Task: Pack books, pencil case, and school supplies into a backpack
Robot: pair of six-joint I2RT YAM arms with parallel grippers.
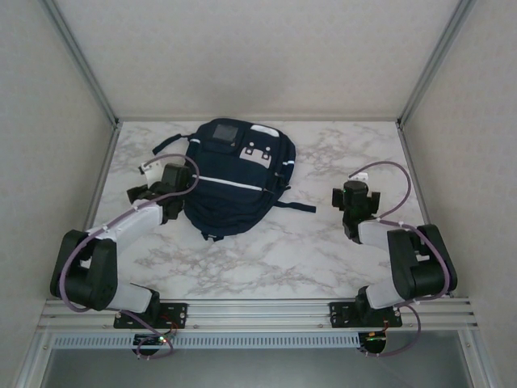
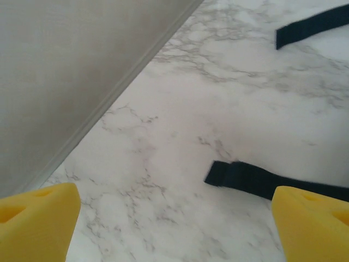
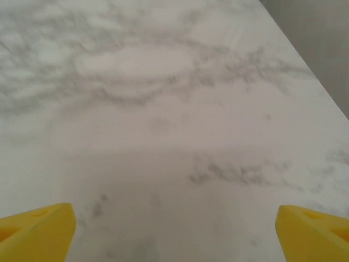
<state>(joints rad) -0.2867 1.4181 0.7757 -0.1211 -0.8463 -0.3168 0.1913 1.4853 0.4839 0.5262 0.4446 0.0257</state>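
Presently we find the backpack (image 1: 234, 178) lying flat on the marble table (image 1: 323, 250), front panel up, with its grey patch (image 1: 224, 133) at the far end and a thin white stripe (image 1: 234, 184) across its middle.

We locate the left gripper (image 1: 171, 182) just beside the backpack's left edge; from the top view we cannot tell whether the two touch. In the left wrist view this gripper (image 2: 174, 221) stands spread wide, its yellow fingertips (image 2: 38, 224) far apart, with nothing held between them. A dark strap end (image 2: 256, 183) lies flat on the marble next to one fingertip, and a second strap (image 2: 316, 24) lies farther off.

We locate the right gripper (image 1: 354, 198) well apart from the backpack's right side, beyond a strap (image 1: 297, 208) trailing from that side. In the right wrist view this gripper (image 3: 174, 229) is likewise spread wide and grips nothing, with bare marble below.
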